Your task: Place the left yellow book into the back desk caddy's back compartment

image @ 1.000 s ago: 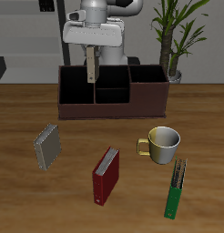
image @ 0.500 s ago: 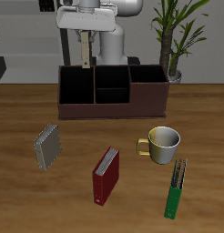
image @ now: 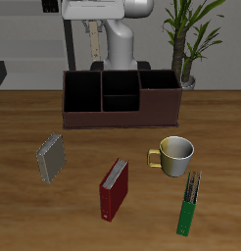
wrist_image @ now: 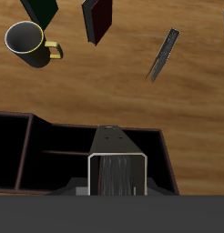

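Observation:
My gripper (image: pixel 93 24) is shut on the left yellow book (image: pixel 94 43), a slim greyish-tan book that hangs upright from the fingers, high above the back desk caddy (image: pixel 120 119). The caddy is a wide reddish-brown box with black cells. Its back compartment (image: pixel 120 82) is the small rear cell of the middle section, and it is empty. The book hangs above the side cell next to it. In the wrist view the book (wrist_image: pixel 117 150) sits between my fingers, with the caddy (wrist_image: pixel 59 123) below it.
On the table in front of the caddy lie a squarer grey book (image: pixel 51 157), a red book (image: pixel 114 187), a green book (image: pixel 190 202) and a yellow mug (image: pixel 174 155). A potted plant (image: pixel 187 39) stands behind the caddy.
My gripper has risen with the book, from just above the caddy's rim to well above it.

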Robot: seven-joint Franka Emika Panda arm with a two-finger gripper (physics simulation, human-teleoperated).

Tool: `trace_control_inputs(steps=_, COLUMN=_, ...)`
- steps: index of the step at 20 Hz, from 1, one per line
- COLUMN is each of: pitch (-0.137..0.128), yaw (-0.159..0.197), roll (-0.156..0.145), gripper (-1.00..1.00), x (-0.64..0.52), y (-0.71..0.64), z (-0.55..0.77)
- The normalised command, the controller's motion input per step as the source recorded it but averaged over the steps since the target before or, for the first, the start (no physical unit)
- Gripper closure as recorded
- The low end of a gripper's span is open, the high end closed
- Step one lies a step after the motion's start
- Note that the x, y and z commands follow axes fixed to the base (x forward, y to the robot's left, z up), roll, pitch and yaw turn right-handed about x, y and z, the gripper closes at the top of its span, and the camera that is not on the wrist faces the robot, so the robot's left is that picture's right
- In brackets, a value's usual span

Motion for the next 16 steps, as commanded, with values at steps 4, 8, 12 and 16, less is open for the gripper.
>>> trace_control_inputs(steps=4, pitch=0.024, yaw=0.122, roll=0.014, gripper=1.00, x=-0.10, y=0.09, z=-0.05)
trace_control_inputs(steps=8, pitch=0.013, yaw=0.126, roll=0.031, gripper=1.00, x=-0.14, y=0.13, z=-0.06)
trace_control_inputs(steps=12, pitch=0.004, yaw=0.135, roll=0.042, gripper=1.00, x=-0.08, y=0.16, z=0.01)
trace_control_inputs(steps=16, pitch=0.019, yaw=0.130, roll=0.023, gripper=1.00, x=-0.09, y=0.18, z=-0.01)
